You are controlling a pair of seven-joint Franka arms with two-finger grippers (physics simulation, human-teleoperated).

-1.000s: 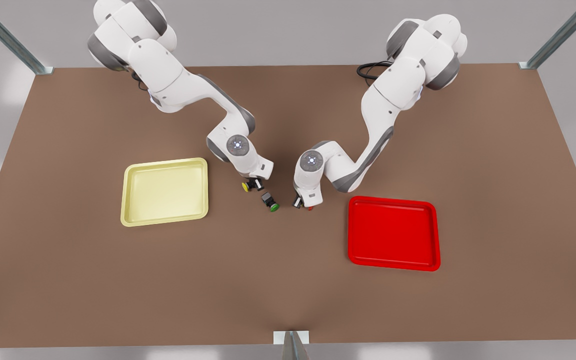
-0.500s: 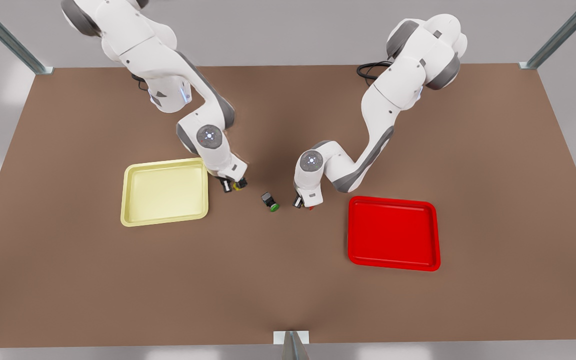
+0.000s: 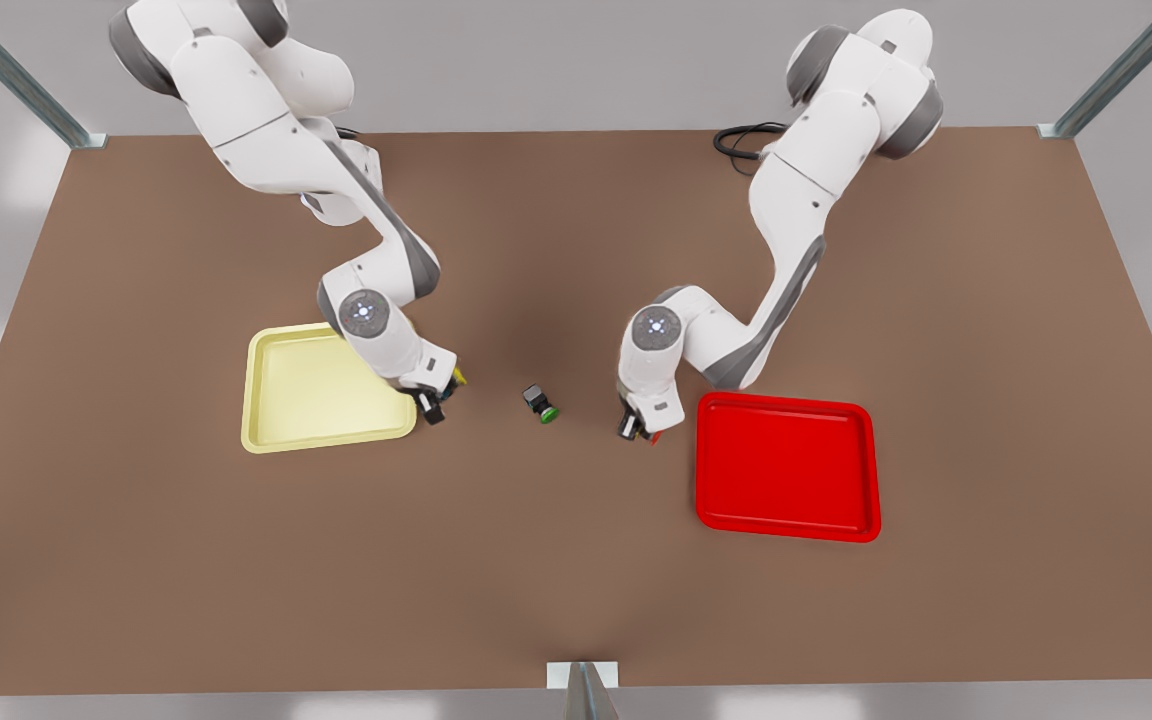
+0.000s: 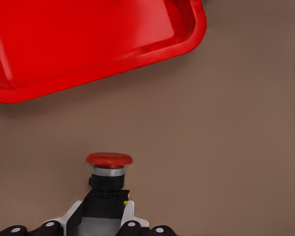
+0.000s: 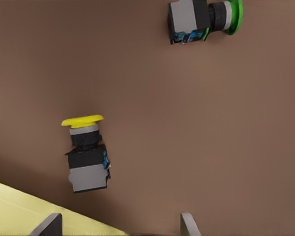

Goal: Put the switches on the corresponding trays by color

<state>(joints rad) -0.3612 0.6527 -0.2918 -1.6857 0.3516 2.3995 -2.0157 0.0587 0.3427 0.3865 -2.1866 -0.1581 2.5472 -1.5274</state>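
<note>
The right gripper [image 3: 433, 403], fingers spread, has let the yellow-capped dark switch [image 5: 86, 156] fall beside the pale yellow plastic tray [image 3: 281, 420], not inside. The left gripper [image 3: 638, 431] carries the red-capped switch [image 4: 108, 173] toward the bright red tray [image 3: 786, 525].

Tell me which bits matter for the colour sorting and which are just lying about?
In the job: yellow switch, red switch, yellow tray, red tray, left gripper holding the red switch, right gripper beside the yellow tray, fingers open.
Just lying about: green switch, black cable.
</note>
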